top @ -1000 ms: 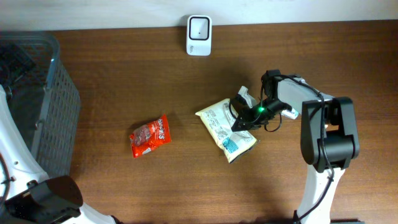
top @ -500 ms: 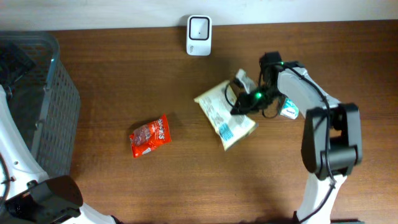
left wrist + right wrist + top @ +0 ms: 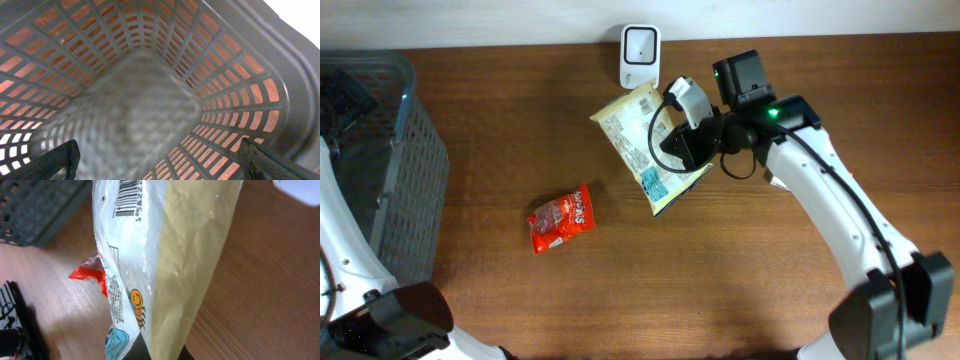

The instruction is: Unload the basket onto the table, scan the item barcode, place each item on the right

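The right gripper [image 3: 682,150] is pinched tight on one edge of the pale snack bag [image 3: 638,145]. The bag sticks out from the fingers toward the white scanner [image 3: 640,43], and its far corner is just beside it. It looks lifted off the table, but from above that is hard to tell. The barcode [image 3: 127,197] is at the end away from the fingers. A red packet [image 3: 561,218] lies well apart. The left gripper [image 3: 165,165] is wide open and holds nothing, with its fingers inside the grey basket [image 3: 240,75].

Evenly, softly lit from above; sharp overhead, with faint shadow beneath bag [image 3: 632,140]. Blurred at basket [image 3: 235,85] floor through left wrist, blown-out white top right. Glare on bag's plastic through right wrist.
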Controlling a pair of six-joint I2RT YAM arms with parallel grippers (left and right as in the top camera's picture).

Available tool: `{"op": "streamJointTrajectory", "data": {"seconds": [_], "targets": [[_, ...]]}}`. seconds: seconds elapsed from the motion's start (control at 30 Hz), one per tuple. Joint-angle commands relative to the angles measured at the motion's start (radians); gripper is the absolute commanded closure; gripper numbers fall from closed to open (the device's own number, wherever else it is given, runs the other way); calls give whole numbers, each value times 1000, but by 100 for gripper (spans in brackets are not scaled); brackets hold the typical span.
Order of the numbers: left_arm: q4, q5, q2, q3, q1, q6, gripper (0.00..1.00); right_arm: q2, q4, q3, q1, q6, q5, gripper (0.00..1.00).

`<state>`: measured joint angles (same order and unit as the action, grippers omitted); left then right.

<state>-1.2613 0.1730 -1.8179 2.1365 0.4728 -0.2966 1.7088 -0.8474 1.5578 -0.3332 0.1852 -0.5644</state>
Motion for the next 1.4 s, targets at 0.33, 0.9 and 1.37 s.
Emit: {"op": "streamJointTrajectory", "data": {"seconds": [0.33, 0.9, 1.37], "targets": [[-2, 4, 1, -1, 2, -10, 1, -53, -20, 176, -29, -91, 207, 96], [-2, 4, 1, -1, 2, -10, 1, 594, 130, 892, -199, 441, 1647, 83], [-2, 5, 1, -1, 2, -10, 1, 880, 591, 892, -206, 732, 1896, 96]]}}
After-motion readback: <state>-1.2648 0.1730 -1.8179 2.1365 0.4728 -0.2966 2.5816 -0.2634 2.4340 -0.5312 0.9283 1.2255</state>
